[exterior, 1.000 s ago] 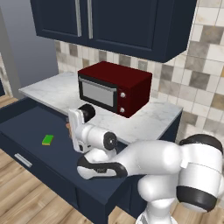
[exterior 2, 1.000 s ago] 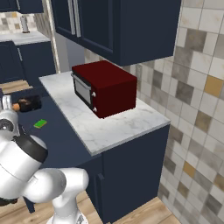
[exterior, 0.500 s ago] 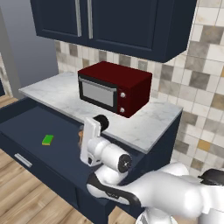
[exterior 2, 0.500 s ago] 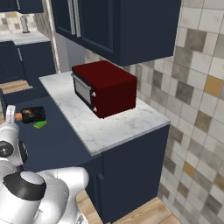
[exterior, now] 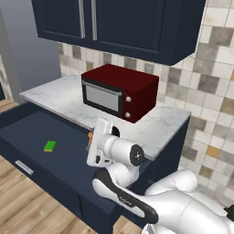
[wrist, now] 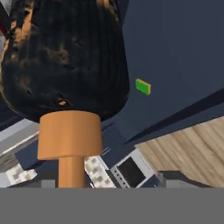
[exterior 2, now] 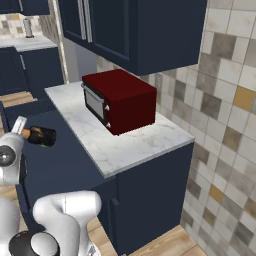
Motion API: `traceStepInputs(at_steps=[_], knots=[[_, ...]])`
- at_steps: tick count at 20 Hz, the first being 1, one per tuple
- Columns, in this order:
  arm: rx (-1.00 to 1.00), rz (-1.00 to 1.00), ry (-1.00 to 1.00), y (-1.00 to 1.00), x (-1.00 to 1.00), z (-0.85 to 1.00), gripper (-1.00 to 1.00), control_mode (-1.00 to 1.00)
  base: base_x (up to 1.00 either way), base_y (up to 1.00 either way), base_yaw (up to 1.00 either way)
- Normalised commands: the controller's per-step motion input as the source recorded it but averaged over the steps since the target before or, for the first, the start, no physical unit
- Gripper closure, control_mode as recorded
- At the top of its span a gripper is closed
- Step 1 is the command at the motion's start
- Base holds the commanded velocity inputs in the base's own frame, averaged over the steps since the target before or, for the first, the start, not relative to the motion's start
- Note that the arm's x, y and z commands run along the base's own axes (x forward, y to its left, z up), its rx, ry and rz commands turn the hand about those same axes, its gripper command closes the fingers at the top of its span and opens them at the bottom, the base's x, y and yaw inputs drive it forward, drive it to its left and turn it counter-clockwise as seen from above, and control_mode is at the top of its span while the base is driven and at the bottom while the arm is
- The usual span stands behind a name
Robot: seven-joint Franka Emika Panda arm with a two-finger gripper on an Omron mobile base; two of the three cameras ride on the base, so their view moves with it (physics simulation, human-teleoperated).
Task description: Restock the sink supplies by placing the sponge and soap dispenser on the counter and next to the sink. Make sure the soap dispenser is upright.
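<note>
The soap dispenser (exterior 2: pixel 40 135) lies on its side above the open navy drawer (exterior: pixel 41 160), its black body pointing toward the marble surface (exterior 2: pixel 120 145) and its orange-brown pump (wrist: pixel 70 140) toward the robot's wrist. From the hand camera the bottle looms just ahead, pump nearest. The pincer is pinching the bottle. The sponge (exterior: pixel 50 146) lies flat on the drawer floor, well apart from the bottle. A dark red microwave (exterior: pixel 119 91) stands on the surface, under the navy cabinets (exterior: pixel 119 23).
</note>
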Motion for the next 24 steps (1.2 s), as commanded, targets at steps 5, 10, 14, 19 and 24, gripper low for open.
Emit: traceStepInputs(at_steps=[5, 10, 14, 19, 24], knots=[[0.01, 0.00, 0.03, 0.06, -0.15, -0.03, 1.00, 1.00, -0.49, 0.34, 0.04], [0.00, 0.00, 0.00, 0.00, 0.00, 0.00, 1.00, 1.00, -0.82, 0.85, 0.19], [0.00, 0.00, 0.00, 0.00, 0.00, 0.00, 1.00, 1.00, -0.81, 1.00, 0.26], [0.00, 0.00, 0.00, 0.00, 0.00, 0.00, 1.00, 1.00, -0.44, 1.00, 0.34], [0.00, 0.00, 0.00, 0.00, 0.00, 0.00, 1.00, 1.00, 0.14, 0.64, 0.59]])
